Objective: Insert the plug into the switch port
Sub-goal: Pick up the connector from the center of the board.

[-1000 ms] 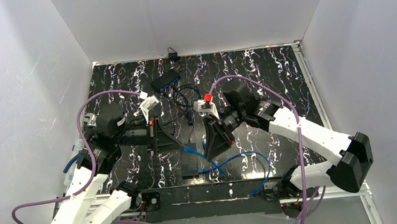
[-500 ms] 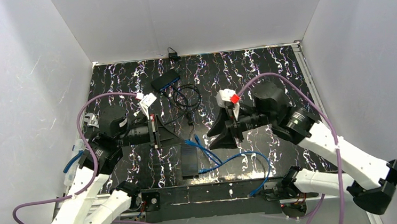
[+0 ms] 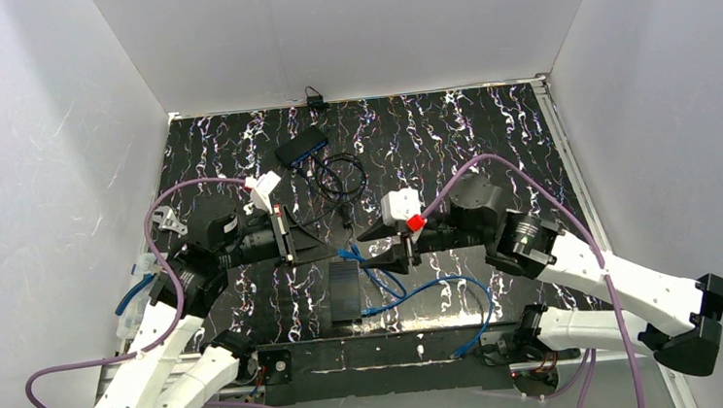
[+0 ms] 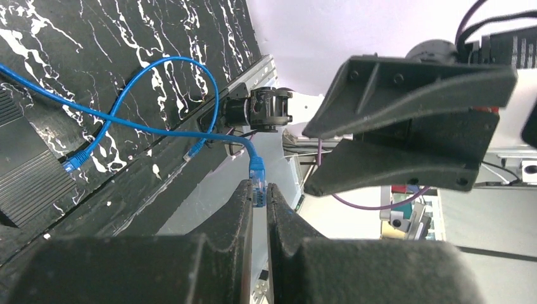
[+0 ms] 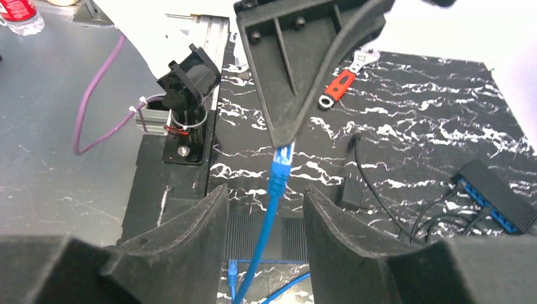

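Top external view shows a black tabletop with white streaks and white walls around it. At the far side lies the switch, a small black box with a blue row of ports, turned at a slant. Near it a thin black wire lies in loops, between the switch and the arms. Closer to the arms is a flat black box with ridges, and the blue cable curls over it and across the front of the tabletop. A wrench with a red handle lies on the tabletop too. The plug is up in the air near the ridged box, well apart from the switch. The left fingers are pressed together on it and hold it tight. The right fingers are spread apart, one on each side of the blue cable just behind the plug, with a gap on each side. The plug lies about flat, and its long way runs from one arm to the other. Its tip goes in between the left fingers, and its cable end points to the right arm, not at the switch. The plug is small and blue with a paler end, and the blue cable hangs down from it in a soft bend.
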